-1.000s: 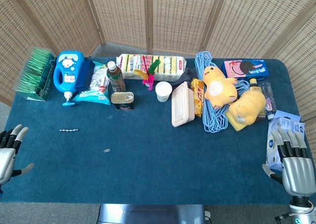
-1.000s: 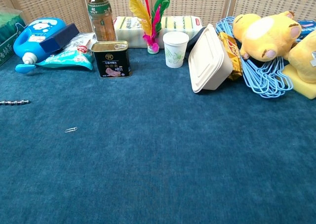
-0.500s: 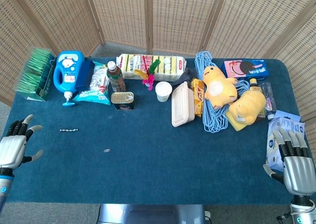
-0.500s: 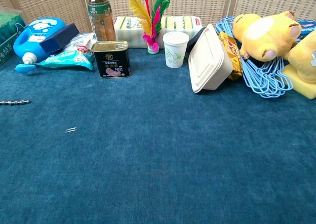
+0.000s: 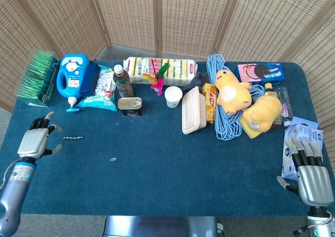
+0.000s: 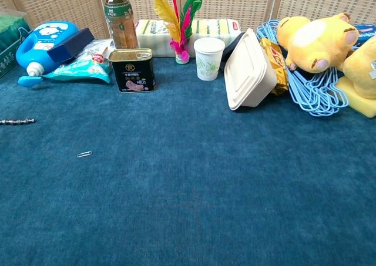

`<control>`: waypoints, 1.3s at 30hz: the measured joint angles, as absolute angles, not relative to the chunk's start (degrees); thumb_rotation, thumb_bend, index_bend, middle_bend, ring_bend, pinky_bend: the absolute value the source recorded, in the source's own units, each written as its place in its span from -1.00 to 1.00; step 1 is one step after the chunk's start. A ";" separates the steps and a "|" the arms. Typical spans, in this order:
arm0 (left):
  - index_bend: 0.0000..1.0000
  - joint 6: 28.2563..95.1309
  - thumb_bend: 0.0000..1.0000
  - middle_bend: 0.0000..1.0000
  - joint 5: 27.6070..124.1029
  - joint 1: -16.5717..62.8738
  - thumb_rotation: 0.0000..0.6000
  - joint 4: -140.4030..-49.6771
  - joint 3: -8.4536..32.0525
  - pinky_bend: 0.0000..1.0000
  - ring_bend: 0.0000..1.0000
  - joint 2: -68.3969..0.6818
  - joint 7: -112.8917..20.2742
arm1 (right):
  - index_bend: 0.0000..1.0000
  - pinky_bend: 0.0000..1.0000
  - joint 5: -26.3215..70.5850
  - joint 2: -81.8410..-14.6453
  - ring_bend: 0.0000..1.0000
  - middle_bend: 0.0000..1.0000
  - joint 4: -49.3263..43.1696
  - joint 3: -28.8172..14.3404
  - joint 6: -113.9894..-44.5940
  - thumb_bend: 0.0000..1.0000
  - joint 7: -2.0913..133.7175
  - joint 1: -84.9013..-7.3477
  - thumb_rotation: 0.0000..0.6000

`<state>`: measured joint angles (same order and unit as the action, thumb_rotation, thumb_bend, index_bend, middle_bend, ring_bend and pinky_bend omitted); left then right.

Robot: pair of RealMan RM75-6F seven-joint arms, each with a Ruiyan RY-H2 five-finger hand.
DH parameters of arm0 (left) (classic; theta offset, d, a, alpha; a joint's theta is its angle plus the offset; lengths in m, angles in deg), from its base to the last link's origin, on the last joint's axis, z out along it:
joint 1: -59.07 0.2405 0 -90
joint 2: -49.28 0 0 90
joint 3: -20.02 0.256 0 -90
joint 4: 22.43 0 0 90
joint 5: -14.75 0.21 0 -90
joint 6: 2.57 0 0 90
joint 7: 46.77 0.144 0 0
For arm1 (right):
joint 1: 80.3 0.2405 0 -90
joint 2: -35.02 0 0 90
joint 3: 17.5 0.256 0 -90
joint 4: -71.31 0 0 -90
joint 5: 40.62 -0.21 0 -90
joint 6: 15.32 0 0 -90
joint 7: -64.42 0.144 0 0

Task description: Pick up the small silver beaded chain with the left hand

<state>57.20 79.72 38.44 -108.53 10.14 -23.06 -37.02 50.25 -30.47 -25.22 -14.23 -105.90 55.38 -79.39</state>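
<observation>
Blue table (image 5: 157,164), beaded chain (image 5: 73,137), left hand (image 5: 35,141) near

left hand (image 5: 35,141) silver back, black fingers | right hand (image 5: 310,175) same

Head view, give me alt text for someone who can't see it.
The left hand, open with fingers spread, hovers just left of a small silver beaded chain on a blue table. A paperclip lies nearby; the right hand hovers open at the table's right edge.
</observation>
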 measured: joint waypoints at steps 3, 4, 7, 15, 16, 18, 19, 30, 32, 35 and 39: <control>-0.19 56.95 0.10 -1.00 78.49 37.40 1.00 -108.38 9.73 -1.00 -1.00 -23.99 -34.71 | -1.00 -1.00 50.18 -30.31 -1.00 -1.00 -25.35 -14.33 -105.60 -1.00 55.53 -79.28 1.00; -0.19 57.00 0.10 -1.00 77.89 37.01 1.00 -108.32 9.57 -1.00 -1.00 -24.48 -33.64 | -1.00 -1.00 50.18 -30.29 -1.00 -1.00 -25.34 -14.32 -105.56 -1.00 55.61 -79.25 1.00; -0.18 57.04 0.11 -1.00 75.85 36.03 1.00 -108.07 9.30 -1.00 -1.00 -25.83 -30.94 | -1.00 -1.00 50.11 -30.21 -1.00 -1.00 -25.31 -14.29 -105.53 -1.00 55.97 -79.21 1.00; -0.13 55.21 0.11 -1.00 71.89 33.09 1.00 -105.80 8.97 -1.00 -1.00 -28.46 -26.72 | -1.00 -1.00 50.09 -29.94 -1.00 -1.00 -25.34 -14.28 -105.61 -1.00 56.74 -79.21 1.00; -0.13 54.93 0.12 -1.00 71.39 32.63 1.00 -105.21 8.99 -1.00 -1.00 -28.92 -25.97 | -1.00 -1.00 50.10 -29.95 -1.00 -1.00 -25.34 -14.29 -105.58 -1.00 56.72 -79.19 1.00; -0.12 54.48 0.13 -1.00 70.46 31.93 1.00 -104.30 9.03 -1.00 -1.00 -29.79 -24.97 | -1.00 -1.00 50.09 -29.96 -1.00 -1.00 -25.34 -14.30 -105.54 -1.00 56.71 -79.17 1.00; -0.12 54.15 0.14 -1.00 69.82 31.49 1.00 -103.68 9.05 -1.00 -1.00 -30.39 -24.45 | -1.00 -1.00 50.06 -29.95 -1.00 -1.00 -25.35 -14.31 -105.50 -1.00 56.70 -79.16 1.00; -0.08 55.32 0.14 -1.00 67.53 29.69 1.00 -100.79 9.98 -1.00 -1.00 -34.76 -20.45 | -1.00 -1.00 50.08 -29.95 -1.00 -1.00 -25.15 -14.59 -105.04 -1.00 56.75 -79.02 1.00; -0.05 55.99 0.14 -1.00 67.02 29.48 1.00 -100.70 10.11 -1.00 -1.00 -35.42 -19.65 | -1.00 -1.00 50.10 -30.00 -1.00 -1.00 -25.13 -14.62 -105.01 -1.00 56.72 -79.00 1.00; -0.02 56.73 0.14 -1.00 66.62 29.27 1.00 -100.56 10.26 -1.00 -1.00 -35.94 -18.49 | -1.00 -1.00 50.03 -30.05 -1.00 -1.00 -25.12 -14.64 -104.96 -1.00 56.72 -78.99 1.00; -0.02 57.13 0.14 -1.00 65.47 29.01 1.00 -100.30 10.23 -1.00 -1.00 -36.56 -17.61 | -1.00 -1.00 50.02 -30.05 -1.00 -1.00 -25.11 -14.65 -104.92 -1.00 56.87 -78.96 1.00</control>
<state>57.13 65.47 29.01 -100.30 10.23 -36.56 -17.61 50.02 -30.05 -25.11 -14.65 -104.92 56.87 -78.96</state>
